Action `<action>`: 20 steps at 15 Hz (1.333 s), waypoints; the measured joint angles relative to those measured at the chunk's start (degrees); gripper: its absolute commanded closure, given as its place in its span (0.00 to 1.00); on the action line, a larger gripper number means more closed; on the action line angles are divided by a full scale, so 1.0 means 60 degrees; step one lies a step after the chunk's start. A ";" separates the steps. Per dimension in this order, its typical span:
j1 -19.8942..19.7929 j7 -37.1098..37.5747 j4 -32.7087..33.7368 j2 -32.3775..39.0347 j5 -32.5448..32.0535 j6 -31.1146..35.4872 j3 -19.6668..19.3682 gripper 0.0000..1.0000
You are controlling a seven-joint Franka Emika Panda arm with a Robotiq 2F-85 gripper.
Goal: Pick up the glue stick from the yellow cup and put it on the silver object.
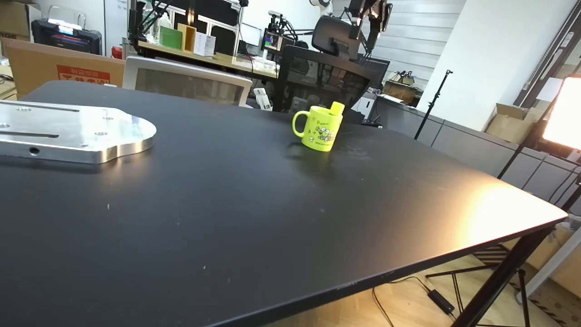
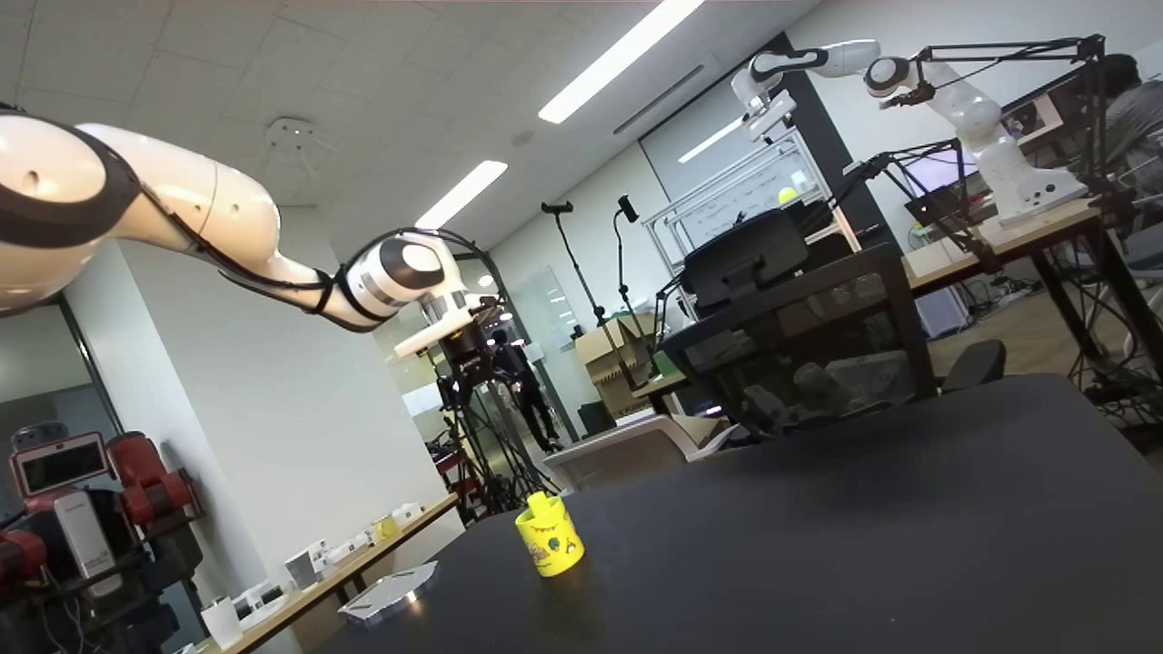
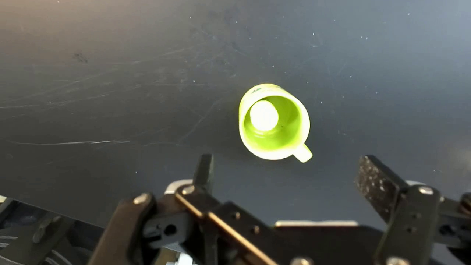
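Note:
The glue stick stands inside the yellow cup, its yellow end above the rim and its lower part hidden. Both also show in an exterior view, the stick and the cup. In the wrist view the stick's top looks white, against the upper-left inner wall of the cup; the handle points lower right. The silver object, a thick flat plate, lies apart from the cup, also in an exterior view. My gripper is open and empty, well above the cup.
The black table carries the cup and plate. Chairs stand at its far edge. A bright lamp stands beyond a table corner. The arm reaches over from the side.

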 measured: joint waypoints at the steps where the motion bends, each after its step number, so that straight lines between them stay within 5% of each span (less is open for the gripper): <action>1: 0.0059 0.0051 0.0127 0.0136 -0.0003 0.0000 -0.0006 0.00; 9: 0.0060 0.0000 0.0116 0.0371 0.0084 0.0455 -0.0001 0.00; 20: -0.0060 -0.0367 -0.1994 0.0487 0.0180 0.2810 0.0046 0.00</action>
